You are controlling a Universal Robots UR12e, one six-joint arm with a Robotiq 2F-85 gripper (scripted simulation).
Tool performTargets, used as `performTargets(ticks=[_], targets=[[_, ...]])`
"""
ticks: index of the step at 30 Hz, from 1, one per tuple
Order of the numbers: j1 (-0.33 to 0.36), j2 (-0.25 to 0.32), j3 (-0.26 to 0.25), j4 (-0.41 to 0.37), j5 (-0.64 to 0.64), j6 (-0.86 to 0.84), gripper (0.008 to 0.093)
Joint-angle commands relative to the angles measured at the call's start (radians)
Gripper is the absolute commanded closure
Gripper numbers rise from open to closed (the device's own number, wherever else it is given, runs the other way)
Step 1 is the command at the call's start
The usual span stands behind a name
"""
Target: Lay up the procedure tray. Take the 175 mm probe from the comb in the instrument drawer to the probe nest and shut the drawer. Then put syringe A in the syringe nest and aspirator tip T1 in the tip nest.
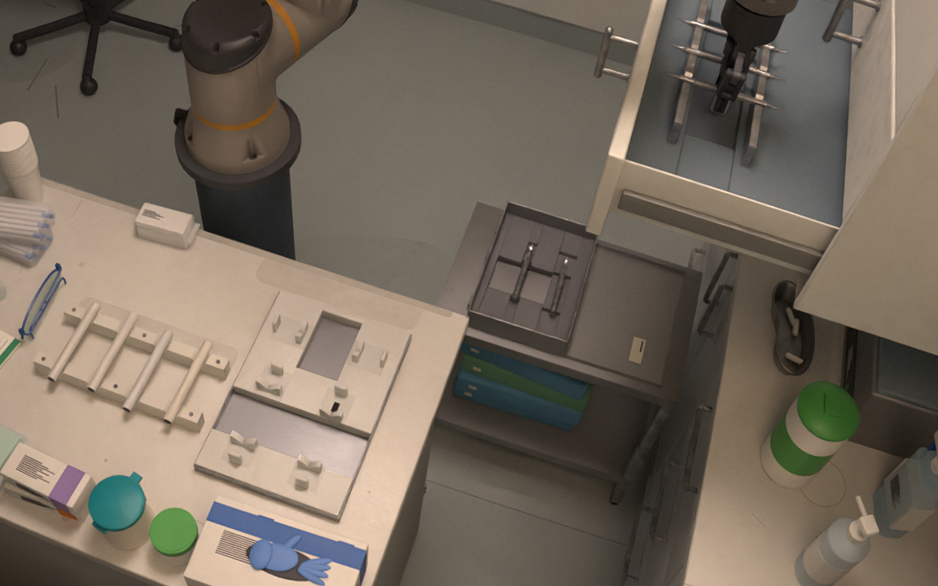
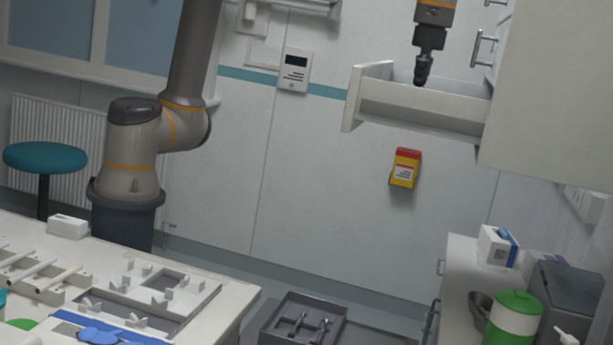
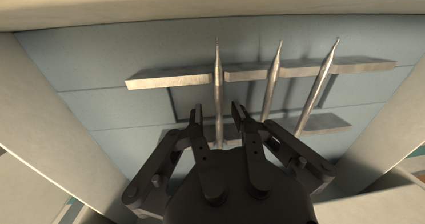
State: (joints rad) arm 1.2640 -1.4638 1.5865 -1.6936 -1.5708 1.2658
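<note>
The instrument drawer point(image 1: 739, 109) stands pulled out of the cabinet, high on the right. On its blue floor a steel comb point(image 3: 255, 71) carries three probes side by side. The leftmost probe in the wrist camera point(image 3: 218, 92) lies between my fingers. Two more probes point(image 3: 271, 80) lie to its right. The procedure tray point(image 1: 312, 397) sits on the left table with its nests empty. Aspirator tips rest in a rack beside it. Syringes lie in a grey tray on the cart. My gripper point(image 3: 217, 114) is down inside the drawer, astride the leftmost probe, and open.
The drawer's side walls point(image 3: 53, 127) rise close on either side of my gripper. The cabinet front point(image 2: 547, 75) stands just right of the drawer. Below are the cart point(image 1: 604, 328) and a counter with a green-lidded tub point(image 1: 811, 430).
</note>
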Motion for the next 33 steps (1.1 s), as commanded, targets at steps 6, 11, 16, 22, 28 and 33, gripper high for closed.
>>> performTargets(ticks=[6,11,16,22,28,33], targets=[[0.000,-0.001,-0.001,0.000,0.000,0.000,0.0594],[0.000,-0.001,-0.001,0.000,0.000,0.000,0.0694],[0.000,-0.001,-0.001,0.000,0.000,0.000,0.0794],[0.000,-0.001,-0.001,0.000,0.000,0.000,0.0914],[0.000,-0.001,-0.001,0.000,0.000,0.000,0.0934],[0.000,-0.001,-0.002,0.001,0.000,0.000,0.0934]])
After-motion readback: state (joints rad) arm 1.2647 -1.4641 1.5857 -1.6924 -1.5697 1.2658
